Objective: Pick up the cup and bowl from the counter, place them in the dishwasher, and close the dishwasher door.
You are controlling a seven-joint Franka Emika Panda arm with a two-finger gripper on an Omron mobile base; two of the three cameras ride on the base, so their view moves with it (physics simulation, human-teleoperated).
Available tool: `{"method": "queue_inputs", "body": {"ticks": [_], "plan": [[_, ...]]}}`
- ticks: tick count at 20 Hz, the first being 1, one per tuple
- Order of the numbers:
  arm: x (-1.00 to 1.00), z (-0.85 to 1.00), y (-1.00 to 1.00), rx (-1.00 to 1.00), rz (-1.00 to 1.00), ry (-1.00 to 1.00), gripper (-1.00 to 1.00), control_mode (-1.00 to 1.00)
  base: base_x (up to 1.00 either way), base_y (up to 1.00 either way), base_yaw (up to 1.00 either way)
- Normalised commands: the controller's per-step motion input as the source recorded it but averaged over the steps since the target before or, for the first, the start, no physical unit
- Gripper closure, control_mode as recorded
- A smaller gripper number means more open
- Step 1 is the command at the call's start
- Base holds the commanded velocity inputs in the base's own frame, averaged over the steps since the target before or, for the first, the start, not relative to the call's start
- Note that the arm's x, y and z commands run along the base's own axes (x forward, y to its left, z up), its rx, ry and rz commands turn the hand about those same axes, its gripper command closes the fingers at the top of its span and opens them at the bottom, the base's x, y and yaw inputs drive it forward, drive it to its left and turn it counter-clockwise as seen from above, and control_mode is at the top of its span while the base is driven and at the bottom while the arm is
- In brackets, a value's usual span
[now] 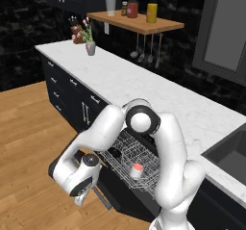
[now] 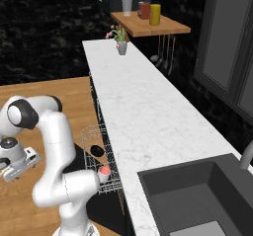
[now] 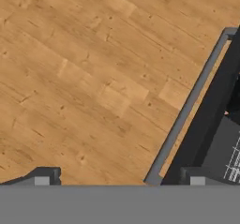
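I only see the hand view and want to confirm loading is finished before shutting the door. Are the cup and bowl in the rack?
Observer: Yes, the cup stands upright in the pulled-out rack.
Operator: And the bowl?
Observer: The bowl sits in the same rack, beside the cup, not touching it.
Operator: Where is my hand relative to the door?
Observer: The open fingers hang low over the floor, near the lowered door's handle.
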Motion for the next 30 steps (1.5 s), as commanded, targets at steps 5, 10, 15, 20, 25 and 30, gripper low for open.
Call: {"method": "queue_inputs", "body": {"ticks": [5, 10, 15, 20, 25, 30], "plan": [[0.00, 0.00, 1.00, -0.42, 0.35, -0.15, -1.00, -1.00, 0.00, 0.00, 0.00], [0.00, 0.00, 1.00, -0.35, 0.53, -0.23, -1.00, -1.00, 0.00, 0.00, 0.00], [0.00, -0.02, 0.91, -0.34, 0.63, -0.29, -1.00, -1.00, 0.00, 0.00, 0.00], [0.05, -0.08, 0.78, -0.34, 0.64, -0.35, -1.00, -1.00, 0.00, 0.00, 0.00], [0.15, -0.13, 0.73, -0.40, 0.60, -0.38, -1.00, -1.00, 0.00, 0.00, 0.00], [0.26, -0.26, 0.89, -0.43, 0.51, -0.24, -1.00, -1.00, 0.00, 0.00, 0.00]]}}
